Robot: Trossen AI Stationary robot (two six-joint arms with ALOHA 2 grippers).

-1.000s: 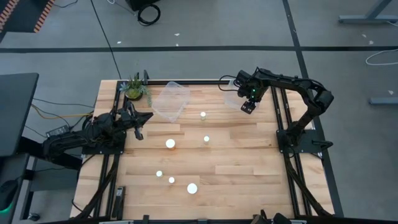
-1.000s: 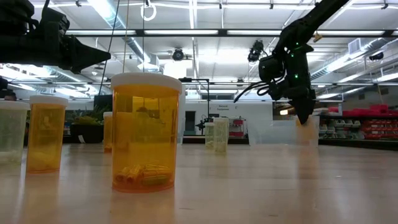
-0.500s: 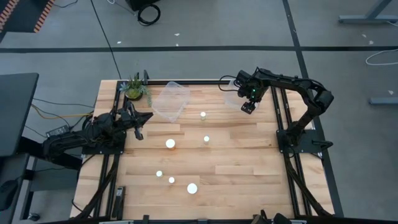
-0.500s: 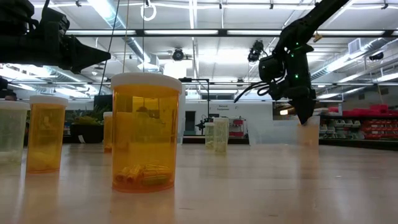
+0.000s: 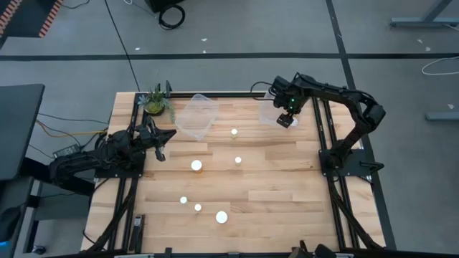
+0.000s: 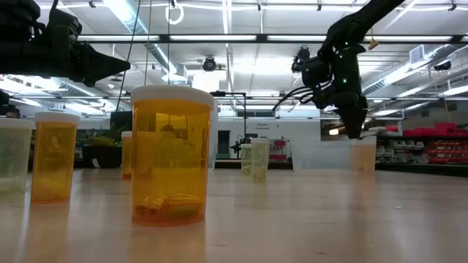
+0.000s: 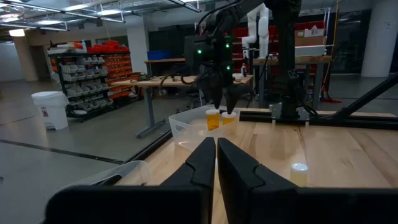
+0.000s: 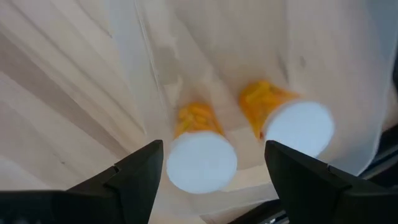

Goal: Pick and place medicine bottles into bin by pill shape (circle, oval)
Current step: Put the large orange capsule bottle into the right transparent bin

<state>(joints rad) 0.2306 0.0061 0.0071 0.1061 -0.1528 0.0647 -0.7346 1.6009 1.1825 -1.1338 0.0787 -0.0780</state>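
Observation:
My right gripper point(image 5: 287, 119) hangs open, pointing down, over the clear bin point(image 5: 268, 115) at the far right. Two medicine bottles, one point(image 8: 201, 160) between and below the fingers and one point(image 8: 297, 127) beside it, stand upright on the bin's floor, untouched. Several more white-capped bottles stand on the table, among them one point(image 5: 234, 132) nearest that bin, one point(image 5: 196, 165) at mid-table and one point(image 5: 221, 216) near the front. My left gripper point(image 7: 216, 163) is shut and empty, level above the table's left side.
A second clear bin point(image 5: 195, 116) sits at the far middle-left, with a green potted plant point(image 5: 155, 100) at the far left corner. In the low view a large bottle point(image 6: 172, 153) stands close to the camera. Black frame rails run along both table sides.
My right gripper has risen a little above the right bin and shifted slightly toward the far edge. It now stands clear of the bottle it was down on. That bottle stays upright in the bin.

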